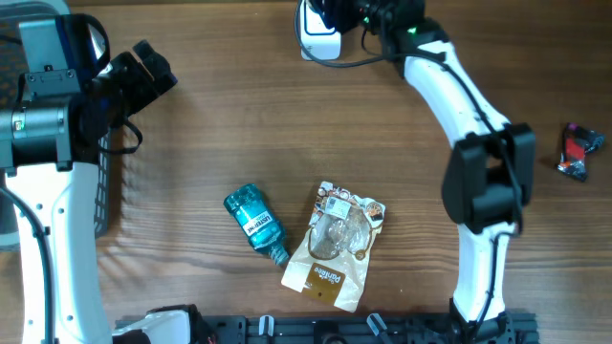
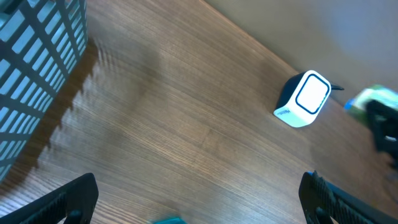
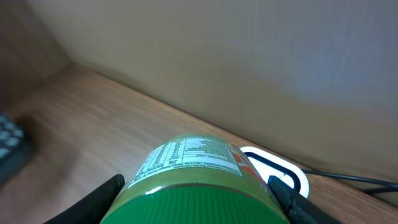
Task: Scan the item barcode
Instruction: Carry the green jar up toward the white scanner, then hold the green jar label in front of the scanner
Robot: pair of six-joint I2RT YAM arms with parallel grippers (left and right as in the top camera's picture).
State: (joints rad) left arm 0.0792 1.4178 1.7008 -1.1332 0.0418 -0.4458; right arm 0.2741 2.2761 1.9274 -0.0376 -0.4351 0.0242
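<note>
Now, your right gripper [image 3: 193, 208]: clamped on the can [image 3: 194, 180] — a finger [image 3: 93, 202] presses each side of its green body.
Can: held off the table [image 1: 239, 115], lying on its side between the jaws, at the far edge just beside the scanner [image 1: 318, 36]. Its panel of small print faces up toward the right wrist camera; no barcode shows there, and you cannot tell which way it faces.
Scanner: white with a dark back, standing on the table. From the right wrist you see its white rim [image 3: 277, 163] just past the can's far end, with a dark cable [image 3: 354, 179] running off to the right.
Your left gripper [image 1: 153, 67]: jaws spread wide, holding nothing — it hangs over bare wood near the basket [image 1: 107, 196], well apart from the can. Its camera looks across at the scanner [image 2: 303, 99], with the can a green blur [image 2: 376, 99] beside it.
Bottle [image 1: 254, 222]: teal, lying on its side mid-table, cap end pointing toward the bag [image 1: 337, 247].
Bag: flat on the table, just beside the bottle.
Packet [image 1: 579, 153]: small, red and black, alone near the right edge.
</note>
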